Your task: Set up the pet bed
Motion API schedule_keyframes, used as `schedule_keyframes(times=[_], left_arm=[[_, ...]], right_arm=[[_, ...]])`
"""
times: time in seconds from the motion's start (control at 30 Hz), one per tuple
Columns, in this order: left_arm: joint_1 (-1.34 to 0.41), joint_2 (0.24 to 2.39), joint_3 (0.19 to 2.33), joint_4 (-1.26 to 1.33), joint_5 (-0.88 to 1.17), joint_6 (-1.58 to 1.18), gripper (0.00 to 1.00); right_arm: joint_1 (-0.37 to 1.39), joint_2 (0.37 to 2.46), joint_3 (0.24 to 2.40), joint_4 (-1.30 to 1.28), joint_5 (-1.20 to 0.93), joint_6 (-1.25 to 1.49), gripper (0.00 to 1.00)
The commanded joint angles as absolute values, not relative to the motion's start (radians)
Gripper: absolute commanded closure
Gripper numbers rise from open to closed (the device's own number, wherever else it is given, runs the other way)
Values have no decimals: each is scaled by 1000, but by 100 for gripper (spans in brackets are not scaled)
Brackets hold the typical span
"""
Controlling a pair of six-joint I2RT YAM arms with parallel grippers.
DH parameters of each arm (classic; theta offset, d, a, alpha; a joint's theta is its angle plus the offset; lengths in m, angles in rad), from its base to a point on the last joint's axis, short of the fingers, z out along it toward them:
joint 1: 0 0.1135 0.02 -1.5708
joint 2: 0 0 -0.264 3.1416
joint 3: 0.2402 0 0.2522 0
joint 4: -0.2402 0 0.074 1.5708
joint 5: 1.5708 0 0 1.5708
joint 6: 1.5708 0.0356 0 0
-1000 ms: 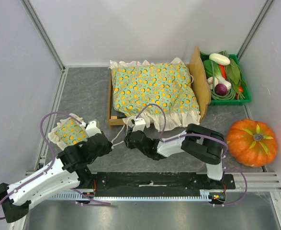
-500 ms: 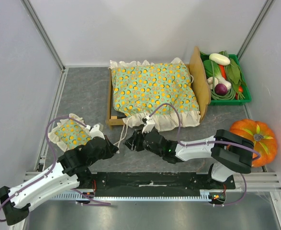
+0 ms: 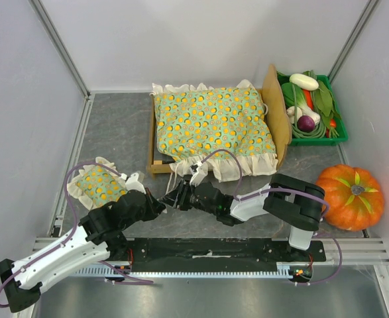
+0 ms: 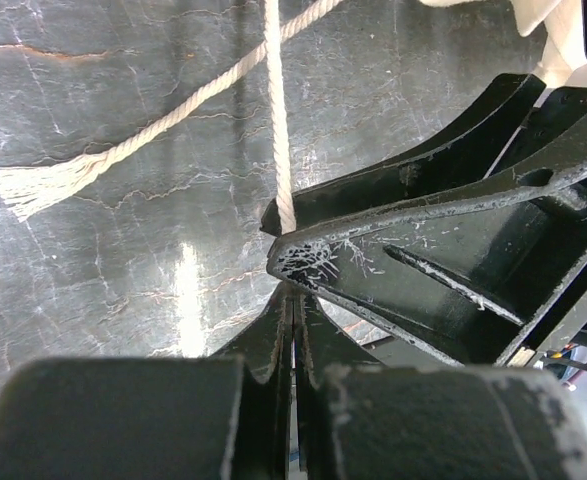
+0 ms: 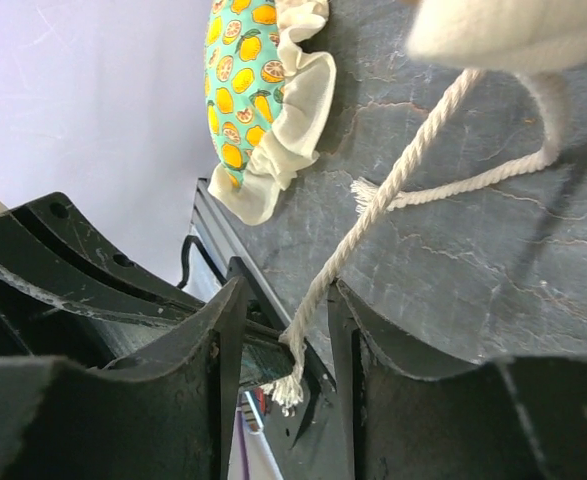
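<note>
- Jaws on the left gripper (image 4: 293, 305) are squeezed together, tip right up against the right gripper (image 5: 285, 305). Can't tell if it's actually pinching the cord (image 5: 373, 215).
- Right gripper's jaws sit apart, with the cord running between them, not clamped.
- Pet bed (image 3: 152, 165) sits just behind both on the tabletop (image 3: 114, 132), frilly cushion (image 3: 211, 122) on top.

Light wooden pet bed (image 3: 274, 99), frilled cloth cushion (image 3: 211, 122), twisted white cord (image 4: 277, 120), glossy dark marbled table (image 3: 114, 126).
</note>
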State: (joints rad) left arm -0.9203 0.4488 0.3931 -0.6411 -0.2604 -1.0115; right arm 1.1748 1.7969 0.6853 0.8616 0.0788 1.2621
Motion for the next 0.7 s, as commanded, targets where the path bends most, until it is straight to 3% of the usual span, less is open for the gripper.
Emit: schedule_keyframes(times=[0.0, 0.03, 0.23, 0.4, 0.53, 0.67], left_arm=[[-916, 443, 411, -615, -291, -982, 98], [-916, 443, 411, -617, -291, -982, 98], [-916, 448, 416, -617, -308, -983, 98], [-916, 448, 437, -632, -324, -969, 98], [-916, 434, 456, -666, -328, -945, 95], [-916, 408, 456, -686, -336, -945, 98]], right_arm=[[1181, 1810, 698, 973, 29, 1318, 56], [1181, 1810, 695, 982, 31, 1319, 63], [1189, 1793, 687, 930, 34, 1307, 75], [1190, 1799, 683, 900, 35, 1289, 98], [1192, 1802, 677, 874, 54, 1261, 100], [1190, 1804, 677, 857, 67, 1244, 100]])
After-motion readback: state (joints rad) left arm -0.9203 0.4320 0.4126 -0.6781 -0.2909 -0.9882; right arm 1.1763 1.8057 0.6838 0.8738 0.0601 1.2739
